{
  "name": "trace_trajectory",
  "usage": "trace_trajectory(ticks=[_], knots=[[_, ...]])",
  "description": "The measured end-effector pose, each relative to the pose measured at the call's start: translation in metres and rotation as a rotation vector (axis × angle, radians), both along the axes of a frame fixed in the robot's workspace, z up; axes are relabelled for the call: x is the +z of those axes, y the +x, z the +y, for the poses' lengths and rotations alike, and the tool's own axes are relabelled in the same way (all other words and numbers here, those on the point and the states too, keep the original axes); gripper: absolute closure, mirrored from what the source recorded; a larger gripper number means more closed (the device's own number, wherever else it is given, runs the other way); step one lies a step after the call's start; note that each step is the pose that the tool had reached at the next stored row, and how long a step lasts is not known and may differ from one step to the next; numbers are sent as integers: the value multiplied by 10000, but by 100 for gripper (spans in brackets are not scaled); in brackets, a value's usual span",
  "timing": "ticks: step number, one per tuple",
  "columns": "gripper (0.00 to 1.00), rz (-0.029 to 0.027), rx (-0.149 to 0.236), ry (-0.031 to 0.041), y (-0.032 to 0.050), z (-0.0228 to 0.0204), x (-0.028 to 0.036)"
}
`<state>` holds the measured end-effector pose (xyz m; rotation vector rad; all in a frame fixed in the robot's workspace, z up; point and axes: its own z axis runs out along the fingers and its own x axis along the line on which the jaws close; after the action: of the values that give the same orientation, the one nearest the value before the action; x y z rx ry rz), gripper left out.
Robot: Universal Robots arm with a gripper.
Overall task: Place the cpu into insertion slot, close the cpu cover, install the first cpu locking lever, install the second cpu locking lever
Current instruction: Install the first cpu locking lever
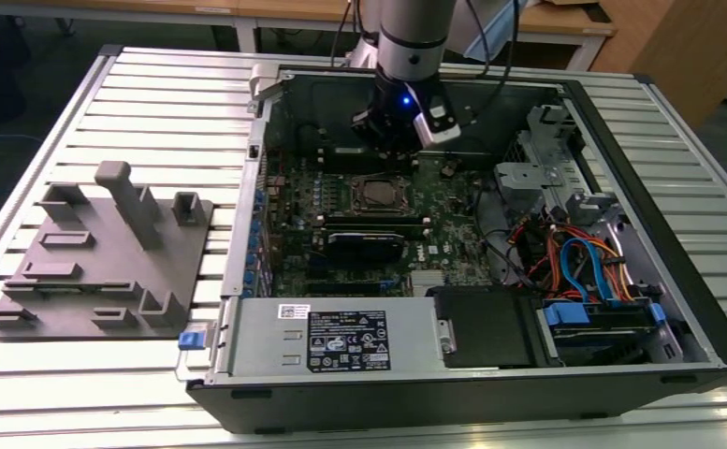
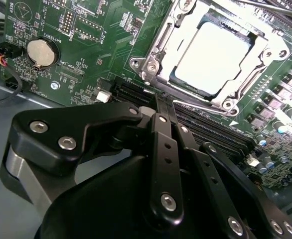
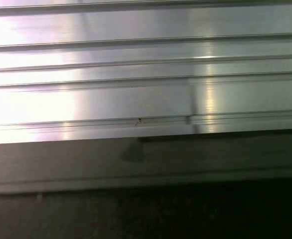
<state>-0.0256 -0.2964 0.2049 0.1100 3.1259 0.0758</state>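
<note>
The cpu (image 2: 212, 59), silver-grey and square, sits in the insertion slot (image 2: 183, 82) with the cpu cover (image 2: 163, 47) framing it. My tool (image 2: 165, 107) hovers beside the slot, fingers (image 2: 161, 130) pressed together, holding nothing; memory slots (image 2: 206, 132) lie between

An open computer case (image 1: 662, 369) lies on a slatted metal table (image 1: 151, 84). A grey fixture block (image 1: 101, 257) sits beside it. Inside are the power supply (image 1: 326, 341), coloured cables (image 1: 588, 267) and a coin battery (image 2: 40, 53).

ribbed aluminium table (image 1: 151, 84), wooden desks (image 1: 563, 23) behind, dark floor.
</note>
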Motion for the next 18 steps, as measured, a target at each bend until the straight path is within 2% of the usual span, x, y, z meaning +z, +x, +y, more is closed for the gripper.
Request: trace_trajectory(ticks=[18], knots=[[89,9,-65,3,15,-3,-49]])
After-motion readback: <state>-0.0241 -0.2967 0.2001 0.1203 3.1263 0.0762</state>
